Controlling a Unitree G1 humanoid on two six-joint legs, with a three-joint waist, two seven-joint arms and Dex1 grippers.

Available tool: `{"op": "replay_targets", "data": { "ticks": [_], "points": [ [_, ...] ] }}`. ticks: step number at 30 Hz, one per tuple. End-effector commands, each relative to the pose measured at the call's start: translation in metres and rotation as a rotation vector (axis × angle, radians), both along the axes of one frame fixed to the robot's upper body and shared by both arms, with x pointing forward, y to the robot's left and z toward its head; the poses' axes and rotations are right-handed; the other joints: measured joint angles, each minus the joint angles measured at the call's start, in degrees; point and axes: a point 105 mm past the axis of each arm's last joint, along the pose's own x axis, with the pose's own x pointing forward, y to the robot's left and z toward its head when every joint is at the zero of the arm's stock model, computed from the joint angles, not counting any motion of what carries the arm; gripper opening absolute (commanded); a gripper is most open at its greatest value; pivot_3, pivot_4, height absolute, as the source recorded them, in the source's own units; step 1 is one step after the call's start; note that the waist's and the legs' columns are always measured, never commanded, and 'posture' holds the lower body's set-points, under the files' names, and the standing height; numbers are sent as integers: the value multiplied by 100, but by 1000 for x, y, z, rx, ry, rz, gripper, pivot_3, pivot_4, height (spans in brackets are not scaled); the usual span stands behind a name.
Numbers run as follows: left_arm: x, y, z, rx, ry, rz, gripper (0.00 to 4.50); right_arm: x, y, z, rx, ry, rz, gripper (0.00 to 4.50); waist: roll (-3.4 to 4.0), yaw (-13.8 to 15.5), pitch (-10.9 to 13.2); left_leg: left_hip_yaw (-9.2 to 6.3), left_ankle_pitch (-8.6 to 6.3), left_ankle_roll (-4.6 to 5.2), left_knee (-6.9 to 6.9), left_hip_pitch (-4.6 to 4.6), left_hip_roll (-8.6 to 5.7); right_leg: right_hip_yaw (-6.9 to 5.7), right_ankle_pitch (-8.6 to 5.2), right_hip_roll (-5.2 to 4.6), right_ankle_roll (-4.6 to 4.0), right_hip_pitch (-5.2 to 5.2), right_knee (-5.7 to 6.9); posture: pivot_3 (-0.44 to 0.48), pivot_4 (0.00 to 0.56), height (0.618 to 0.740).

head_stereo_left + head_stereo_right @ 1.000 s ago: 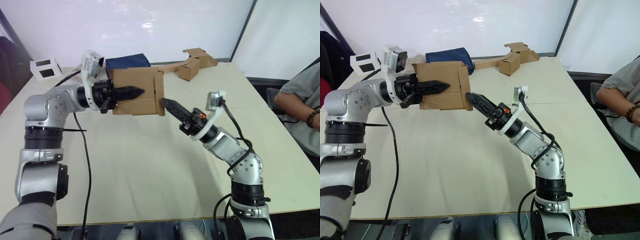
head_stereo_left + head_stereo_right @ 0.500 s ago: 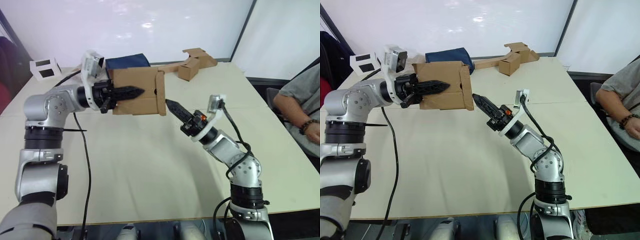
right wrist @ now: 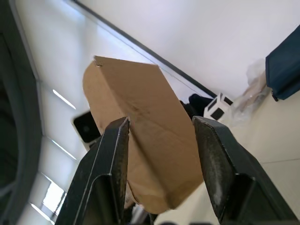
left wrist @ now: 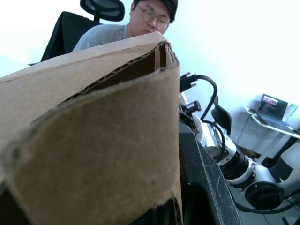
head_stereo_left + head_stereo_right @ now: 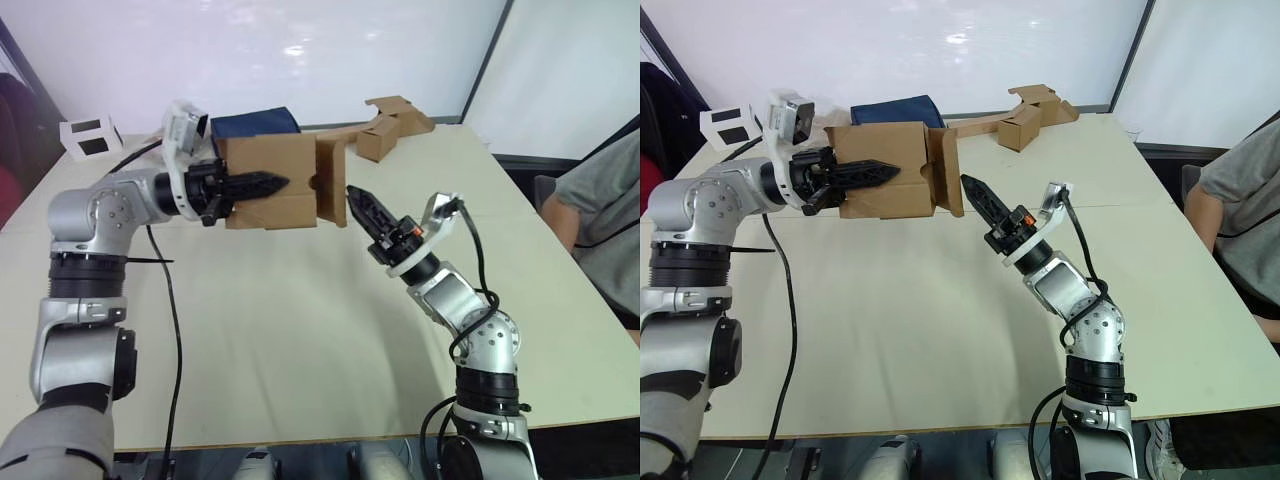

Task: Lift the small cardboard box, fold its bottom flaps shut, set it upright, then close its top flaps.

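One pale table [image 5: 300, 330]; white walls, apparently an office.

Far end of the small cardboard box [image 5: 268, 182] behind left tool [image 5: 250, 186].

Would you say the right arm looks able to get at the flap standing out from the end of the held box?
Probably yes: the right tool, open, points at the flap on the small cardboard box that the left tool holds above the table, with nothing between them.
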Motion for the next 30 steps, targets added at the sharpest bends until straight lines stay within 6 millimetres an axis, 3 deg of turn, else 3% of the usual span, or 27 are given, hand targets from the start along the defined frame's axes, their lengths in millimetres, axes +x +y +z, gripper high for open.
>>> {"op": "replay_targets", "data": {
  "ticks": [1, 7, 11, 30],
  "points": [
    [-4, 2, 14, -24, -53, -6, 0, -10, 5, 10, 22, -51, 34, 2244, 0, -2, 0, 0, 0, 0, 0, 0, 0, 0, 0, 0, 0, 0, 0, 0, 150, 740],
    [-3, 2, 14, -24, -53, -6, 0, -16, 8, 8, 5, -72, 46, 2244, 0, 3, 0, 0, 0, 0, 0, 0, 0, 0, 0, 0, 0, 0, 0, 0, 150, 740],
    [-4, 1, 13, -23, -51, -8, 0, -18, 10, 7, -10, -81, 52, 1195, 0, 1, 0, 0, 0, 0, 0, 0, 0, 0, 0, 0, 0, 0, 0, 0, 150, 740],
    [-6, -2, 7, -20, -44, -19, 0, -15, 26, 16, -39, -100, 23, 1195, 0, 0, 0, 0, 0, 1, 0, 0, 0, 0, 0, 0, 0, 0, 0, 0, 150, 740]
  ]
}}
